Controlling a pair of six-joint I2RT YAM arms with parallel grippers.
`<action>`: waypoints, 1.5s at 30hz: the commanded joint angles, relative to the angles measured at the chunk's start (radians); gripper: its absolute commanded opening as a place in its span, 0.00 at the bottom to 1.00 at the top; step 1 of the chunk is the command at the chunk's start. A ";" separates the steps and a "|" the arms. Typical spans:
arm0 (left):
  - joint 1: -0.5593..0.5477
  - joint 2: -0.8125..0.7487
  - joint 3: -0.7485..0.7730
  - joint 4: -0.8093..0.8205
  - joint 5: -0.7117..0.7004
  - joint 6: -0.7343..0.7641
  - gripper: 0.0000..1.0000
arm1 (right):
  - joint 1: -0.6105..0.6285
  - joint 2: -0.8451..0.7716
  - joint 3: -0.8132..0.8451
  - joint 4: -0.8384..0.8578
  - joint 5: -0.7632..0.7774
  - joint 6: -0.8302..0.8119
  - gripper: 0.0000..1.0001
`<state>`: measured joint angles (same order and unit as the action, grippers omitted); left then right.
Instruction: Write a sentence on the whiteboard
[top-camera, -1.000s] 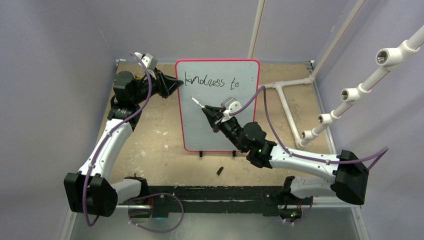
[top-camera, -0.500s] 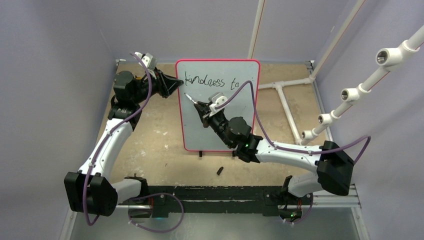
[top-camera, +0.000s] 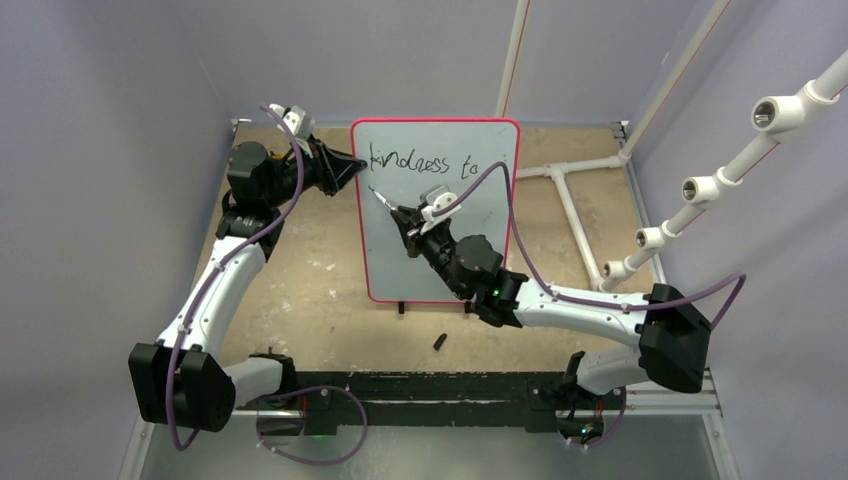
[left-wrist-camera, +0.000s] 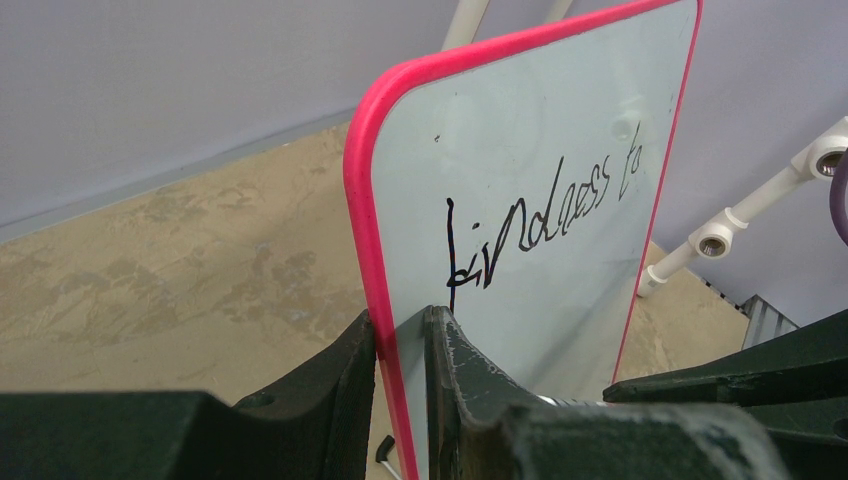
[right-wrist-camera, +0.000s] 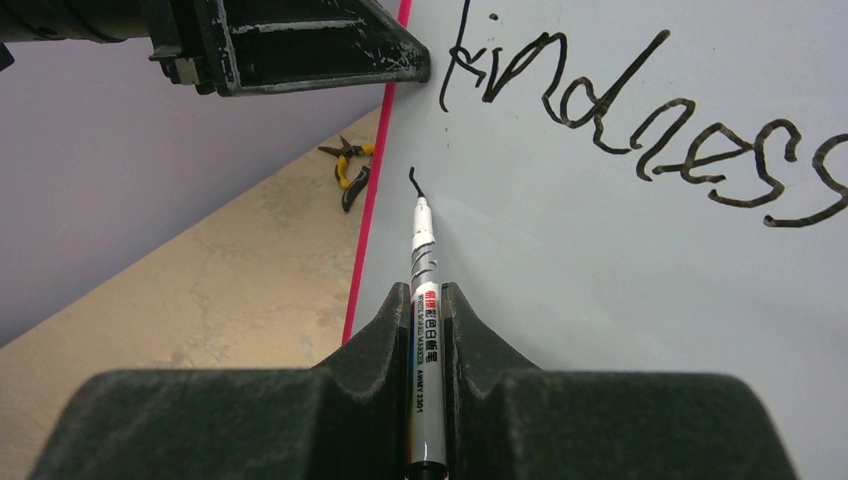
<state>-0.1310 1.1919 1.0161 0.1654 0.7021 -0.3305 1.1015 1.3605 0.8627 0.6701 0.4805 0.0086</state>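
Clamping whiteboard (top-camera: 398, 266) rim: left pincer (left-wrist-camera: 400, 335); right pincer (right-wrist-camera: 428, 305) grips marker (right-wrist-camera: 423, 255).

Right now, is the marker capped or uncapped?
Uncapped: the marker shows a bare tip at the whiteboard, ending a short black stroke.

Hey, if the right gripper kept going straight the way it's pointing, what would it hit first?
The whiteboard. The marker in the right gripper points at it near the left rim, tip seemingly touching just below the sentence, so the marker would press in first.
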 joint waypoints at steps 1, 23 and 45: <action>-0.002 0.011 -0.020 -0.001 0.013 0.005 0.00 | -0.003 -0.037 -0.019 -0.017 0.023 0.022 0.00; -0.002 0.011 -0.019 0.000 0.013 0.005 0.00 | -0.004 -0.026 0.001 0.055 0.029 0.002 0.00; -0.002 0.003 -0.018 0.003 0.017 0.002 0.00 | -0.002 0.007 -0.026 -0.020 -0.058 0.045 0.00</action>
<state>-0.1310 1.1919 1.0157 0.1684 0.7036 -0.3309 1.0996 1.3441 0.8364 0.6552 0.4549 0.0277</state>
